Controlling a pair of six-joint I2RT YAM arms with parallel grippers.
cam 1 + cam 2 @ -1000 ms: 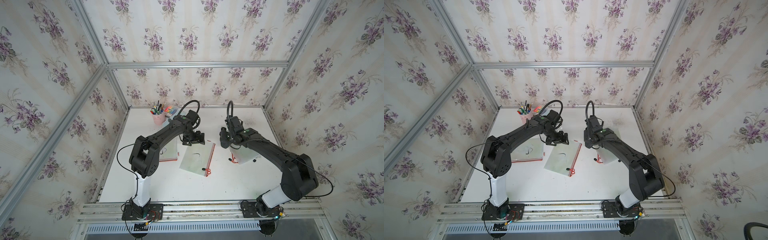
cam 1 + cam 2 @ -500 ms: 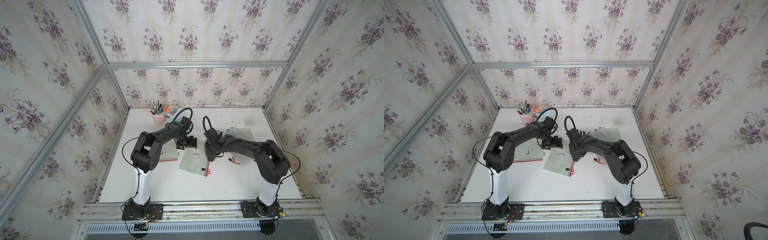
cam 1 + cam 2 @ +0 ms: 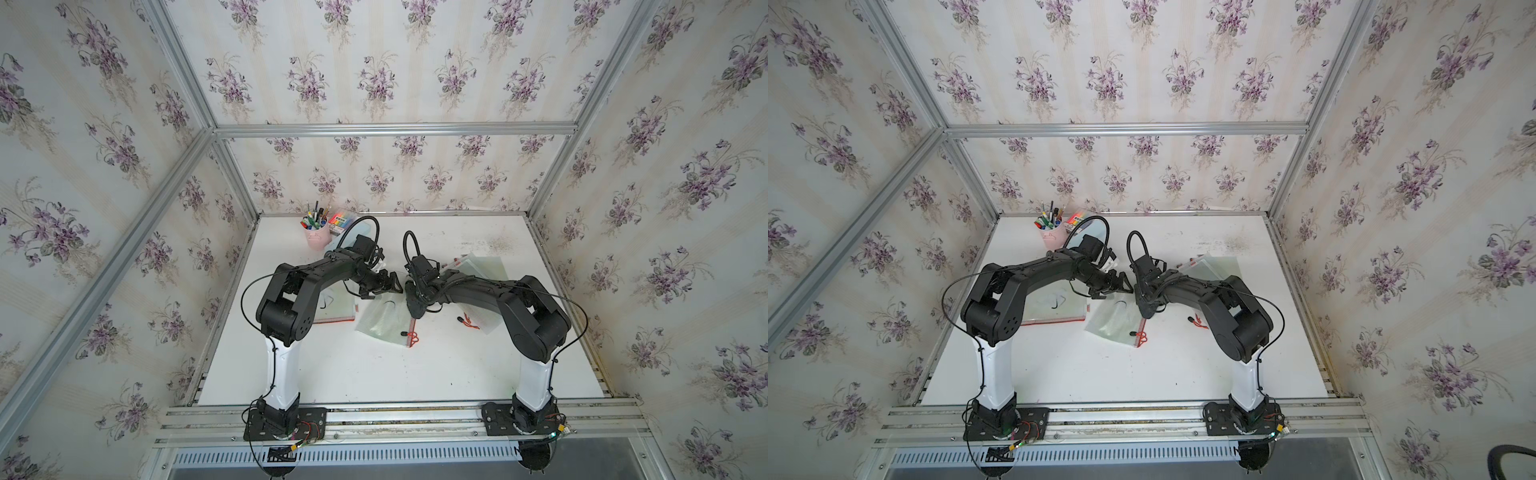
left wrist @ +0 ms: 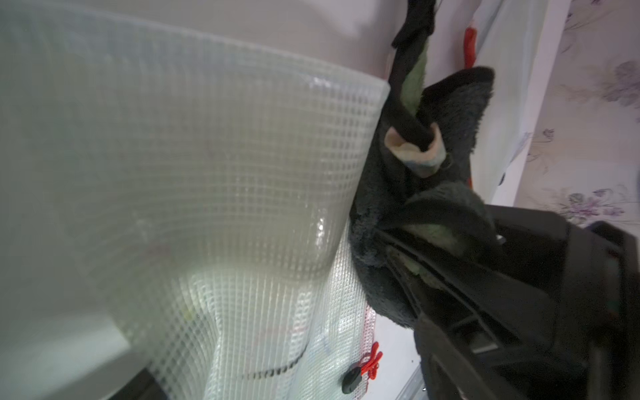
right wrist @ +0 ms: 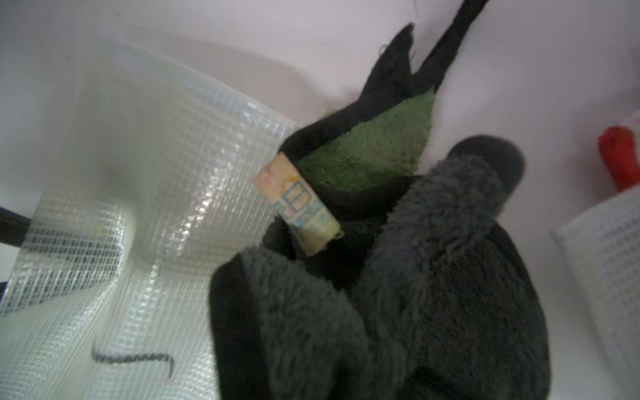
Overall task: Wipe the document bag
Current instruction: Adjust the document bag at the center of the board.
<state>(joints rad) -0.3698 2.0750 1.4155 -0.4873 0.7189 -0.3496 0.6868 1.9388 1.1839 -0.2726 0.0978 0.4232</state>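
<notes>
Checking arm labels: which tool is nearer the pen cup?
Left. The left tool is in front of the pen cup, toward mid-table; the right tool, holding a cloth, lies farther beyond it.

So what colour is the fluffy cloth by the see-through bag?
The cloth is dark grey and black with a green patch, clearest in the right wrist view.

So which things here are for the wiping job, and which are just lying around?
For the job: middle document bag; dark cloth.
Just lying about: pen cup; marker box; bag under the left arm; bag beyond the right arm.
</notes>
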